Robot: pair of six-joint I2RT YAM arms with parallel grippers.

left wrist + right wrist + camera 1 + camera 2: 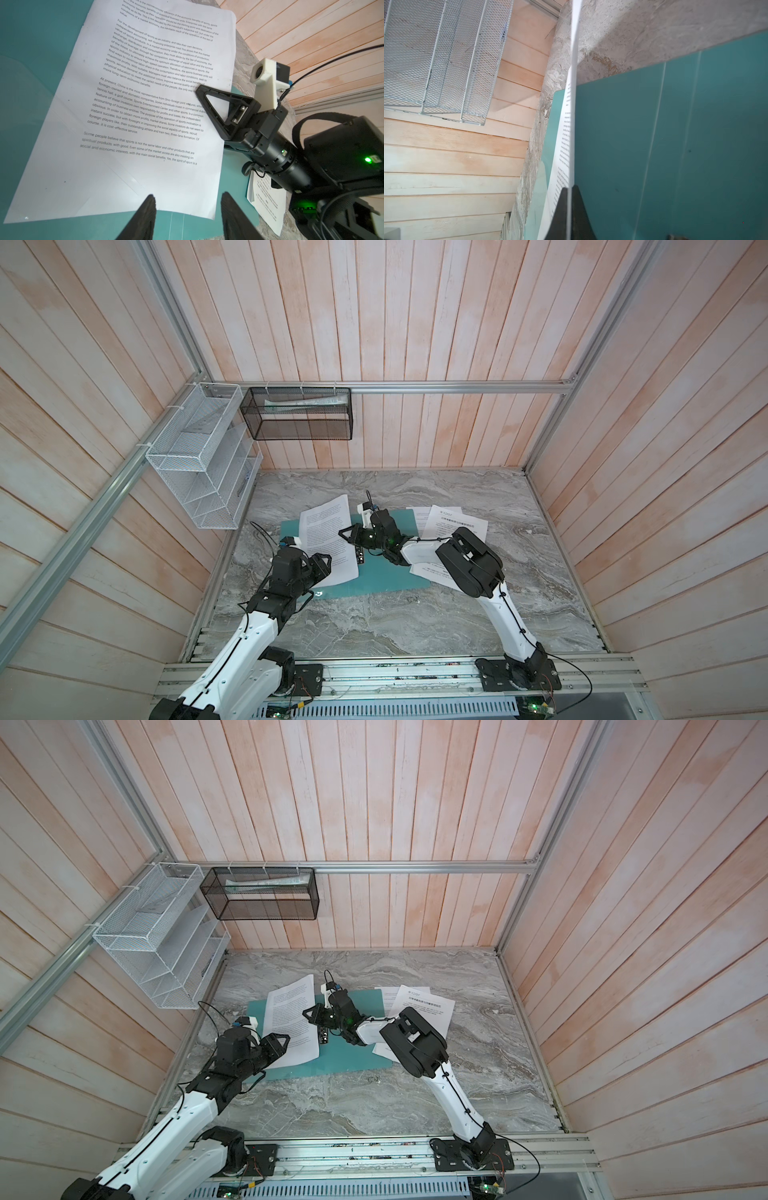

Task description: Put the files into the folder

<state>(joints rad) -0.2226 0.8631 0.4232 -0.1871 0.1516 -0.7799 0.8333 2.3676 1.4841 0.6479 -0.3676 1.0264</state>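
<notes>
Overhead, in both top views, the open teal folder (374, 572) lies flat on the marble worktop (415, 626), with one printed sheet (328, 539) lying aslant over its left half, and more files (453, 522) lying just beside its right edge, partly hidden by the right arm. Only the left wrist view makes the sheet's (145, 104) English text readable; it also shows another sheet (266, 203) on the worktop under the right arm. Only the right wrist view shows the sheet (573, 124) edge-on, running straight into the right hand (569, 207).

The right hand (347, 533) is closed on the sheet's right edge, its two dark fingers (579, 212) pressed together with the paper between them. The left hand (187, 216) sits at the sheet's near edge with its fingers (145, 216) moderately apart; whether they touch the paper I cannot tell. A white mesh rack (199, 456) and a black mesh basket (299, 414) hang on the wall.
</notes>
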